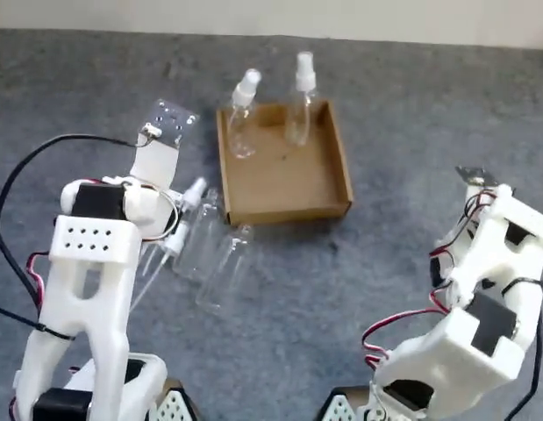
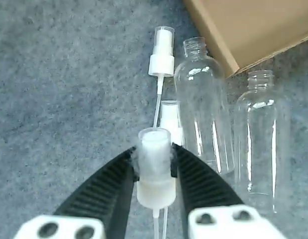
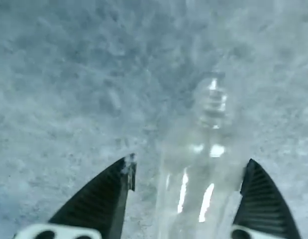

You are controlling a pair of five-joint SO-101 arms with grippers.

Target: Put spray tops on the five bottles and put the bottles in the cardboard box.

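Note:
My left gripper [image 2: 154,154] is shut on a white spray top [image 2: 155,172], its dip tube hanging down. Just beyond it on the grey carpet lie two more spray tops [image 2: 161,55] [image 2: 168,117] and two open clear bottles [image 2: 203,104] [image 2: 258,139], side by side near the cardboard box [image 1: 284,210]. Inside the box lie two capped bottles [image 1: 242,123] [image 1: 299,105]. My right gripper [image 3: 188,172] stands open around another clear uncapped bottle [image 3: 203,164], with a gap at one finger. In the high view the left gripper [image 1: 170,241] sits beside the loose bottles [image 1: 201,237] [image 1: 227,267].
Grey carpet covers the whole work surface. The right arm [image 1: 482,263] stands well to the right of the box, over its bottle. Cables trail from both arms. Open carpet lies between the box and the right arm.

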